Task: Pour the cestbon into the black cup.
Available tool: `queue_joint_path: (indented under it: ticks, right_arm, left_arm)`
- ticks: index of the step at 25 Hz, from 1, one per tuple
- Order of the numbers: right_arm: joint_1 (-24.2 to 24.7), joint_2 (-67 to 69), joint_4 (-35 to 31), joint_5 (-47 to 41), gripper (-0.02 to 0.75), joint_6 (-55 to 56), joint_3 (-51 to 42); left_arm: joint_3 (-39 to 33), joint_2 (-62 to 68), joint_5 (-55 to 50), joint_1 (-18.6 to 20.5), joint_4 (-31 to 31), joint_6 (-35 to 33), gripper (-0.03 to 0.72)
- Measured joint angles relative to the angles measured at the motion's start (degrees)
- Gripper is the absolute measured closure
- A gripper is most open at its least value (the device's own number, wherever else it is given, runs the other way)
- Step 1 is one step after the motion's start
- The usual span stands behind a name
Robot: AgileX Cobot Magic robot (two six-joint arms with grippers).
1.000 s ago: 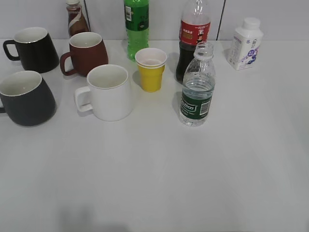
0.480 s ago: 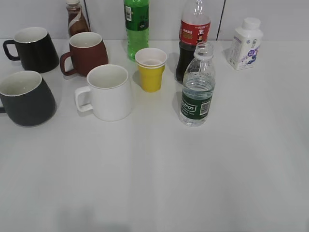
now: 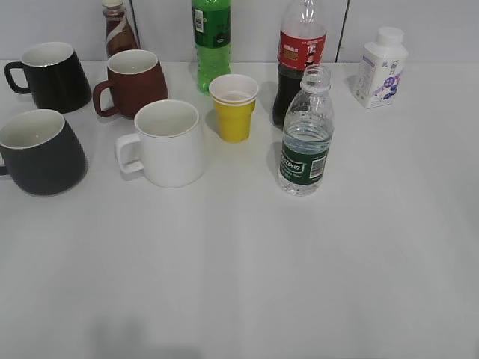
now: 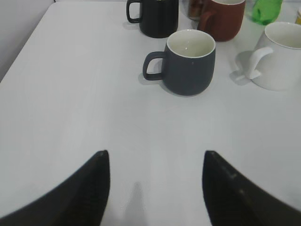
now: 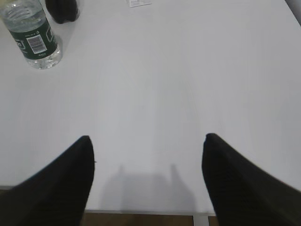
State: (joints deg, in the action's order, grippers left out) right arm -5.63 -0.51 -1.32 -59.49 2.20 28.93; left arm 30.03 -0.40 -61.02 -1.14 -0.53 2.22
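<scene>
The left gripper (image 4: 155, 188) has its fingers (image 4: 89, 193) spread wide, grasping nothing, above bare white counter (image 4: 70, 94). Ahead of it in the left wrist view stands a matte charcoal mug with a white inside, upright, its loop handle turned to the left of that view. Behind it sit the glossier black cup (image 4: 155, 18) and a reddish-brown mug (image 4: 225, 19), and to its right a white mug (image 4: 280, 56).

The right gripper (image 5: 148, 183) is likewise released, its dark fingers (image 5: 66, 183) apart over the counter near its front edge, holding nothing. Well ahead and to the left in the right wrist view stands the cestbon (image 5: 33, 34), its barcode facing the camera.

In the exterior view neither gripper appears. The cestbon (image 3: 305, 142) stands upright and uncapped, right of centre, partly filled with clear water; its dark green label carries white lettering that reads roughly "Cestbon". The black cup (image 3: 39, 153) sits at the far left edge, well apart from the bottle, with the white mug (image 3: 165, 143) and a yellow paper cup (image 3: 234, 107) between them. Just behind the cestbon is a cola bottle (image 3: 299, 60) with a red label whose writing is too small to read. A green soda bottle (image 3: 212, 41), a small white bottle (image 3: 380, 69) with purple print and a brown bottle (image 3: 118, 30) line the back.
</scene>
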Motion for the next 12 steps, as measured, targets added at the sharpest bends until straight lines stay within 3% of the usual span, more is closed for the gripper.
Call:
queue_joint_path:
  ticks: [12]
  right_arm:
    - [0.0, 0.0, 0.0, 0.0, 0.204, 0.0, 0.0]
  left_arm:
    - [0.9, 0.1, 2.6, 0.0, 0.0, 0.0, 0.226]
